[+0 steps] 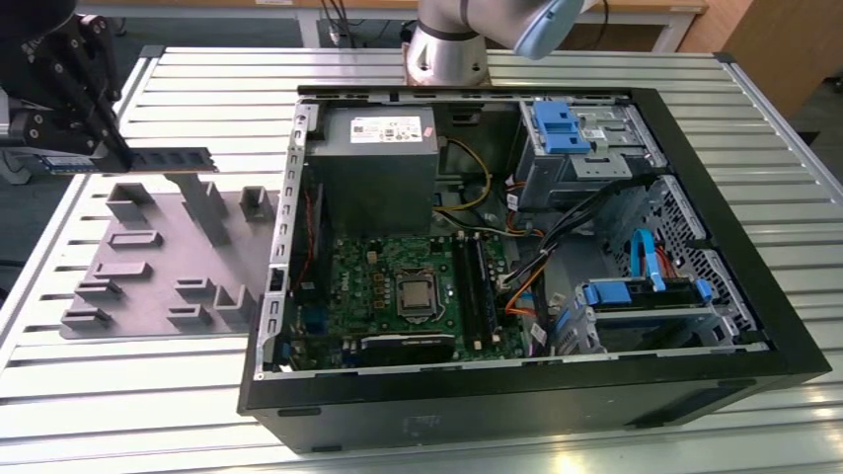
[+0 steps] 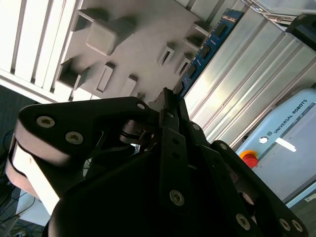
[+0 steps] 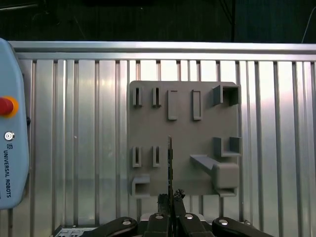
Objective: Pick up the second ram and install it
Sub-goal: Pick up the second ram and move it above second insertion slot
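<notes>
In the exterior view my gripper [image 1: 116,150] hangs at the far left, above the grey holder tray [image 1: 145,281], shut on the second ram [image 1: 172,158]. The blue-green stick lies level in the air, clear of the tray. In the first wrist view the ram [image 3: 170,163] shows edge-on, running out from my gripper [image 3: 171,197] over the tray [image 3: 202,98]. In the second wrist view the ram [image 2: 205,47] with its dark chips juts out past the gripper [image 2: 170,98]. The green motherboard [image 1: 362,281] with its black slot strips [image 1: 477,291] lies inside the open case.
The open black computer case [image 1: 737,247] holds a grey power supply [image 1: 375,163], blue-tabbed drive cages [image 1: 567,128] and loose cables [image 1: 579,227]. The arm's base [image 1: 445,54] stands behind the case. A pale blue pendant [image 3: 10,148] lies on the slatted metal table [image 1: 197,395].
</notes>
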